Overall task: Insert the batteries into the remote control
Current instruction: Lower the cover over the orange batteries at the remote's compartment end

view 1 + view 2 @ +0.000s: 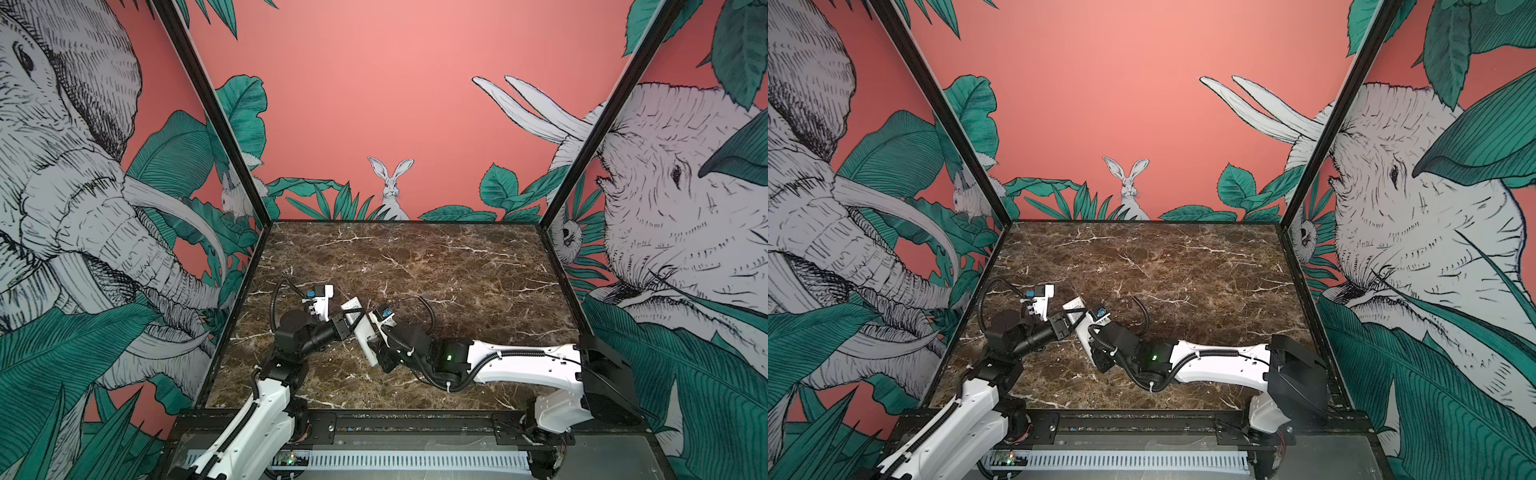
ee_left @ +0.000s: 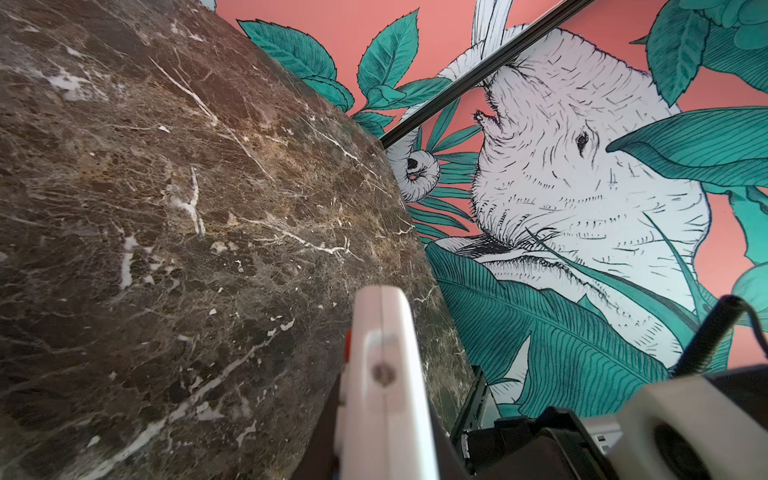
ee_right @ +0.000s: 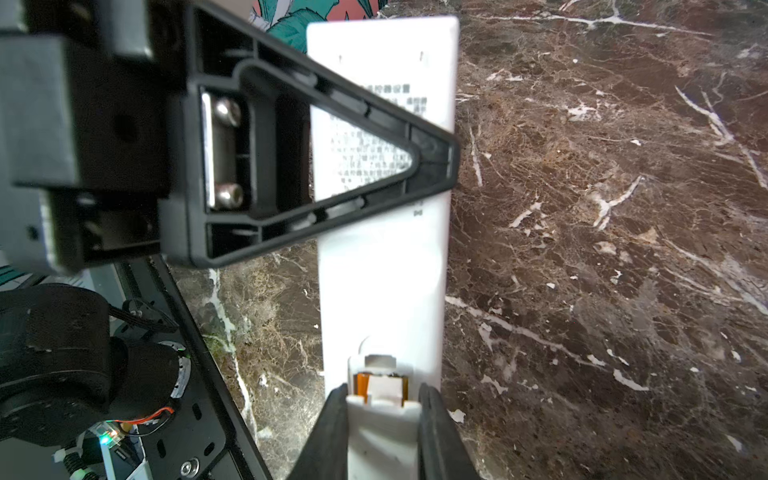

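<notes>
In both top views the white remote control [image 1: 360,328] [image 1: 1082,332] hangs tilted above the table between my two grippers. My left gripper [image 1: 345,322] [image 2: 386,419] is shut across its far part; one black finger [image 3: 332,166] crosses the printed back. The left wrist view shows the remote control [image 2: 386,374] edge-on, a red button on its side. My right gripper [image 1: 379,356] [image 3: 382,415] is shut on the white battery cover [image 3: 382,428] at the near end. Orange slivers of the batteries [image 3: 360,384] show in the gap above the cover; the rest of them is hidden.
The brown marble table [image 1: 457,270] is walled by jungle-print panels at the back and both sides. A black frame rail [image 1: 374,419] runs along the front edge. Both arms lean in from the front corners and meet left of centre.
</notes>
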Controlling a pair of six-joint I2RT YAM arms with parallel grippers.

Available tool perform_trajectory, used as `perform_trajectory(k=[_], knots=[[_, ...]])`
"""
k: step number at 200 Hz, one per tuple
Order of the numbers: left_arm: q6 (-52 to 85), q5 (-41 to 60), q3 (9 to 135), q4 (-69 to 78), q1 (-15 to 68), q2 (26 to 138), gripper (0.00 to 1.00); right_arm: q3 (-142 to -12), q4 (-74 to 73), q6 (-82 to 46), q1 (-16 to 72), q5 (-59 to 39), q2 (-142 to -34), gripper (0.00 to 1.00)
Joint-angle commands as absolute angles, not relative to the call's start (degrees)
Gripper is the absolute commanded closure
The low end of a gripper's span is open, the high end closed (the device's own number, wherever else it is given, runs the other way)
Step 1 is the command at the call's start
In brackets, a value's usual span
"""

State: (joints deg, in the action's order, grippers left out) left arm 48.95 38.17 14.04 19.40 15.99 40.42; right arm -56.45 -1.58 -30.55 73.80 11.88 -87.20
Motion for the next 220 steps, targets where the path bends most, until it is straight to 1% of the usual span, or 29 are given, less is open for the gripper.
perform_trajectory(k=[1, 42, 62, 170, 220], knots=[[49.67, 38.31, 13.89, 20.65, 16.08, 39.44, 1.00, -55.37, -3.52, -31.38, 74.36, 12.33, -87.97, 0.94], [49.75, 38.24, 13.71, 20.73, 16.01, 39.35, 1.00, -54.95, -2.99, -31.53, 74.41, 12.61, -88.33, 0.93], [49.90, 38.23, 13.62, 20.83, 16.00, 39.34, 1.00, -54.84, -3.20, -31.72, 74.41, 12.56, -88.46, 0.91], [50.21, 38.33, 13.54, 21.44, 16.00, 39.48, 1.00, -56.07, -2.92, -30.69, 74.38, 12.12, -88.31, 0.58], [50.27, 38.33, 13.45, 21.62, 16.00, 39.64, 1.00, -56.67, -2.31, -29.59, 74.44, 11.95, -87.07, 0.48]])
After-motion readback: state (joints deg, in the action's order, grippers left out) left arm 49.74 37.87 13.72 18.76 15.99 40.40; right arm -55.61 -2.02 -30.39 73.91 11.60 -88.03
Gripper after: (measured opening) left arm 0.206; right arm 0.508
